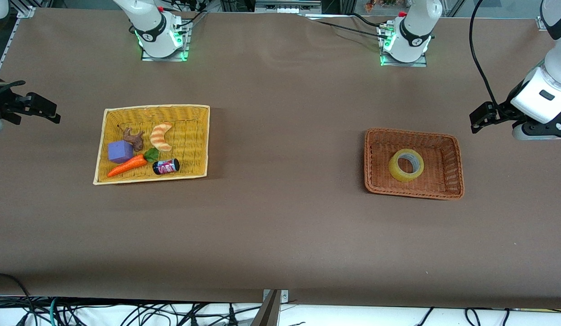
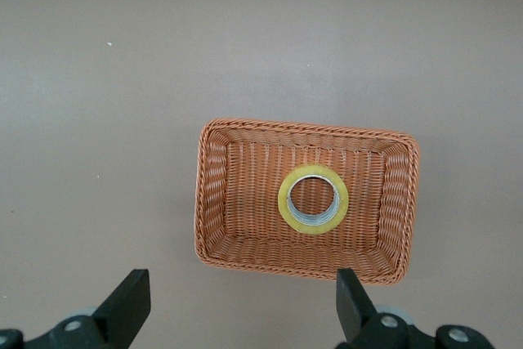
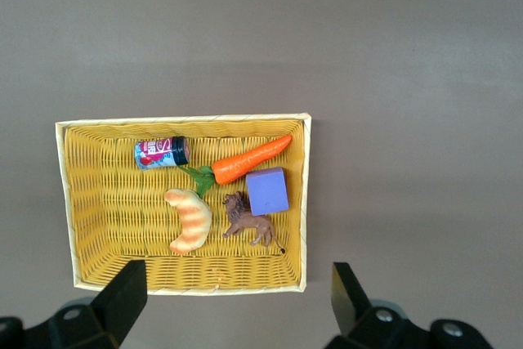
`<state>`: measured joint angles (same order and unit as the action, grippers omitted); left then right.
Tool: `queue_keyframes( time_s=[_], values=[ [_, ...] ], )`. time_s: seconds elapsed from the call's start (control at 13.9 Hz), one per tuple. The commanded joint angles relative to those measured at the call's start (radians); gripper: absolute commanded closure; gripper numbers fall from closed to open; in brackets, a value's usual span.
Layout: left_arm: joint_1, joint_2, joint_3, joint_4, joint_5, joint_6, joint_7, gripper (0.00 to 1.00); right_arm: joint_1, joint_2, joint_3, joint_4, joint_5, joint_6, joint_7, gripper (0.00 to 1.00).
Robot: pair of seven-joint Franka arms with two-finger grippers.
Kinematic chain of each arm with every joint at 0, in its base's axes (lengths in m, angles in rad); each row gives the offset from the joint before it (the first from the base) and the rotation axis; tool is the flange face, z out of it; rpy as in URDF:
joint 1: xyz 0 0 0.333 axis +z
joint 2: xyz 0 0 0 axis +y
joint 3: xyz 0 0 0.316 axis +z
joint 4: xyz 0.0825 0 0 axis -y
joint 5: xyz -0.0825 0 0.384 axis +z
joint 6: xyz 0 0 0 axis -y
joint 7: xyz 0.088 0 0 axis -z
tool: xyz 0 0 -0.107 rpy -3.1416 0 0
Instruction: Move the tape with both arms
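Note:
The tape (image 1: 396,171) is a yellowish ring with a grey core. It lies flat in a brown wicker basket (image 1: 411,132) toward the left arm's end of the table. My left gripper (image 1: 476,118) hangs open and empty over the table at that end, beside the basket. In the left wrist view the tape (image 2: 283,202) and basket (image 2: 216,202) lie well below the open left gripper (image 2: 243,304). My right gripper (image 1: 52,112) hangs open and empty over the right arm's end of the table. The right wrist view shows the right gripper (image 3: 237,296) open with nothing between its fingers.
A yellow wicker basket (image 1: 190,136) toward the right arm's end holds a striped toy croissant (image 1: 161,136), a purple cube (image 1: 121,151), a carrot (image 1: 126,166), a small can (image 1: 166,166) and a brown toy lion (image 1: 135,138). Brown tabletop lies between the two baskets.

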<state>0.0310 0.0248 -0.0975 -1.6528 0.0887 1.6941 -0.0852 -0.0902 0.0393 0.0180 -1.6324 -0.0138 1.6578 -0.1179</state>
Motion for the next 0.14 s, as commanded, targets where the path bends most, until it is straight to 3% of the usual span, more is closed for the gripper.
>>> queue_keyframes(
  time_s=[0.0,0.07],
  values=[
    [0.021,-0.011,-0.014,-0.007,-0.021,0.012,0.03,0.0,-0.003,0.007,0.005,0.022,-0.006,-0.01,-0.003,0.0],
    [0.021,-0.011,-0.014,-0.007,-0.021,0.01,0.03,0.0,-0.003,0.007,0.005,0.022,-0.006,-0.01,-0.003,0.0]
  ],
)
